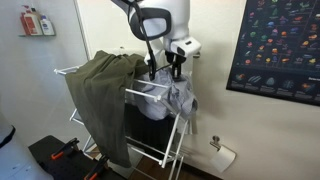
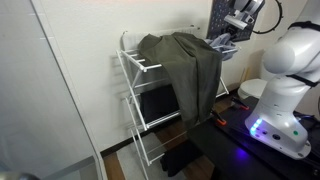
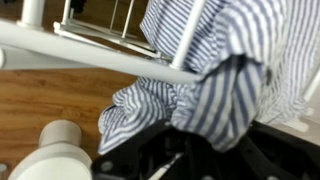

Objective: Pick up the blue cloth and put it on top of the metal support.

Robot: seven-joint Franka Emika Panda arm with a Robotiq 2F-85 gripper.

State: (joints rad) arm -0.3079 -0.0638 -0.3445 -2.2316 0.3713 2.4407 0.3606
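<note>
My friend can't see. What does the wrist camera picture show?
A pale blue-and-white striped cloth hangs crumpled on a thin-tubed white metal rack, filling much of the picture. Behind it is brown wooden floor, and the robot's dark gripper sits blurry at the bottom, its jaws unclear.

Down low now: the floor [image 3: 50, 112] is warm brown wood planking, clear in the wrist view. In an exterior view the metal support [image 2: 133, 110] stands on it, legs slanted, right by the wall. Just beside it a black table stands w/ the white robot base [image 2: 282, 125] on top. A dark bundle [image 2: 178, 160] sits under the rack, can't tell what.
</note>
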